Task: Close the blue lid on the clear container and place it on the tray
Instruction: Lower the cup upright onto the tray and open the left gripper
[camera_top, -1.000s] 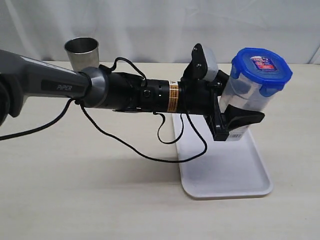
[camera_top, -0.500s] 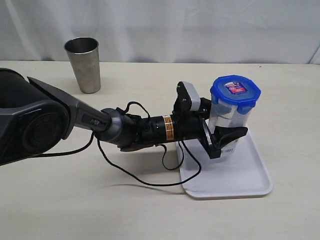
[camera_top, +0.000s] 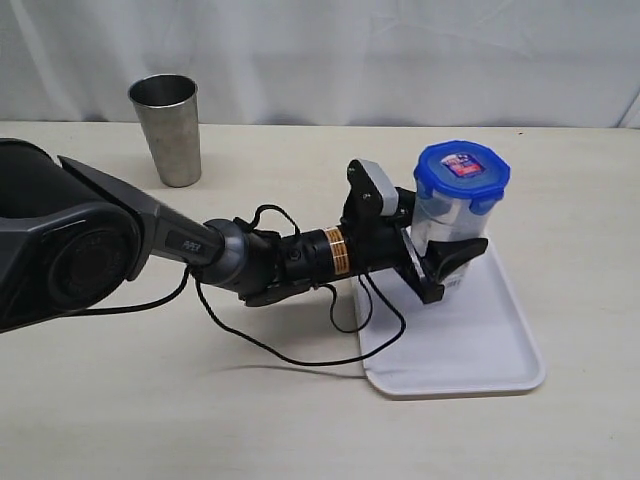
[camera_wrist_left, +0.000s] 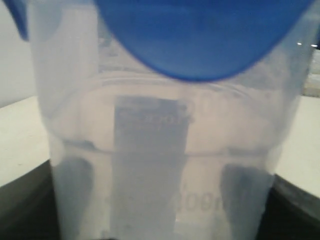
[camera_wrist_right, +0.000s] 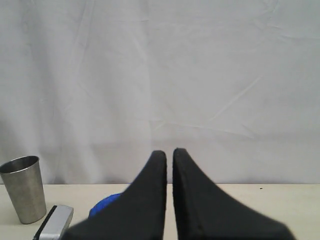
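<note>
The clear container (camera_top: 452, 222) stands upright with the blue lid (camera_top: 462, 166) seated on its mouth. My left gripper (camera_top: 446, 262) is shut on its lower part, and one black finger shows across its front. Its base is at the far end of the white tray (camera_top: 470, 350); whether it touches I cannot tell. In the left wrist view the container (camera_wrist_left: 160, 150) fills the frame, a blue lid flap (camera_wrist_left: 200, 35) hangs over it, and dark fingers (camera_wrist_left: 245, 195) show through the plastic. My right gripper (camera_wrist_right: 169, 152) is shut on nothing, high and away, with the lid (camera_wrist_right: 105, 204) below it.
A steel tumbler (camera_top: 167, 128) stands at the back left of the beige table, also seen as the tumbler (camera_wrist_right: 21, 187) in the right wrist view. The left arm's black cable (camera_top: 300, 350) loops onto the table beside the tray. A white curtain hangs behind.
The left arm has come down and drawn back slightly, lowering the lidded container from high above the tray to the tray's far end. Its grip has stayed shut.
</note>
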